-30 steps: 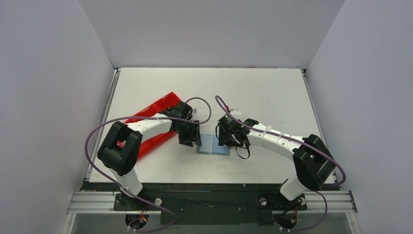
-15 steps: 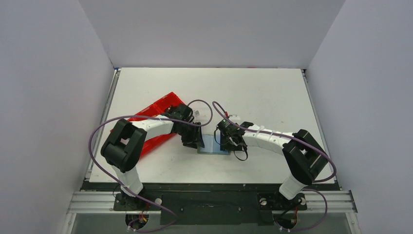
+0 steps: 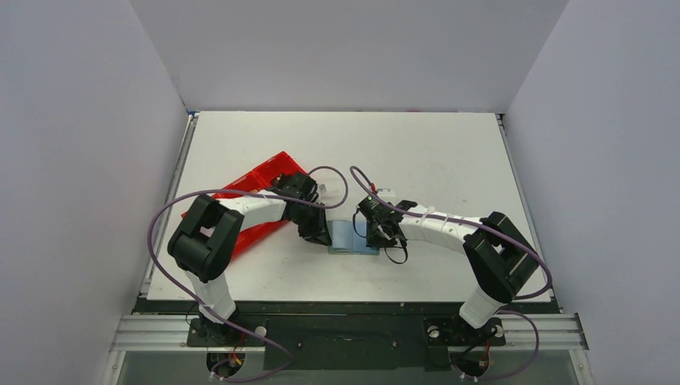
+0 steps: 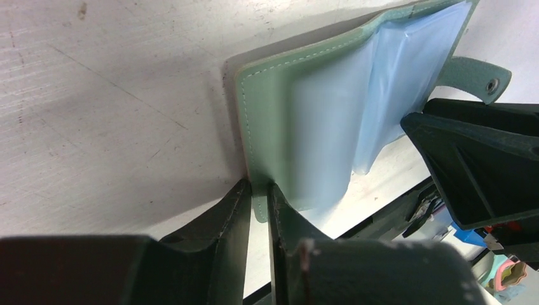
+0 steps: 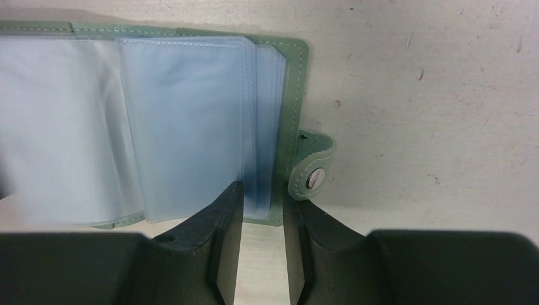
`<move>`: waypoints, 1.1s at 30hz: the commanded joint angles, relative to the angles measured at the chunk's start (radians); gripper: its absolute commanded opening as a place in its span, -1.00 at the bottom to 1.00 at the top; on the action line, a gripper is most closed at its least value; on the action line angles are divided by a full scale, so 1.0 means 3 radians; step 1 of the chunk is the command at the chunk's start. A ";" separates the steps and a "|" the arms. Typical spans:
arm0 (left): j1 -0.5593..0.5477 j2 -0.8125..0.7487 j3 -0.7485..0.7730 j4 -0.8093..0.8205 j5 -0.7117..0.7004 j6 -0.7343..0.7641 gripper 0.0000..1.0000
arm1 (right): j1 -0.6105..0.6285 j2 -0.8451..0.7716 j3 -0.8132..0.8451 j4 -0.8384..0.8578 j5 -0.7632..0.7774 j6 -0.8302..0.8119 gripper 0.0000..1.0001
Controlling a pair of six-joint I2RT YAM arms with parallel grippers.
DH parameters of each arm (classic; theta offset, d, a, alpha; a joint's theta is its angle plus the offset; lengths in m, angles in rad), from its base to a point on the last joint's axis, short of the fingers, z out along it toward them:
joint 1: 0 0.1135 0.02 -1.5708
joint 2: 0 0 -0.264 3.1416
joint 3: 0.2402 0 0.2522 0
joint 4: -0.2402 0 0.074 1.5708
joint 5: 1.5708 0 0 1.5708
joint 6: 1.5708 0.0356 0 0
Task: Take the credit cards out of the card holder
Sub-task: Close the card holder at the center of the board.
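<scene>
Open card holder (image 4: 279,114), flat on the table (image 5: 432,95) between my two grippers. My left gripper (image 4: 257,202) pinches the near corner of its left cover. My right gripper (image 5: 262,206) pinches the right cover edge together with the clear sleeves (image 5: 184,121). The snap tab (image 5: 313,166) sits just right of that grip.

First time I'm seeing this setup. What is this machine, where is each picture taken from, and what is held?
Two robot arms are bolted at the near edge of a white table. The wide picture looks down from above and behind them; the two close-ups come from wrist cameras. An open grey-green card holder with clear sleeves lies between them; a red tray sits to the left. The left gripper pinches the holder's left cover edge, the right gripper its right edge by the snap tab. No card is out yet.
</scene>
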 commanded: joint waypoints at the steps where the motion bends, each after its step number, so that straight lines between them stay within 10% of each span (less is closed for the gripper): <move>1: -0.0021 -0.0099 0.0016 0.0116 0.0039 -0.0103 -0.81 | 0.0016 0.0180 -0.0065 0.0172 -0.0056 0.0017 -0.55; 33: -0.0341 -0.0212 0.0577 0.0097 0.0165 -0.0313 -0.96 | -0.0045 0.0061 -0.0078 0.0379 -0.0185 0.0089 -0.58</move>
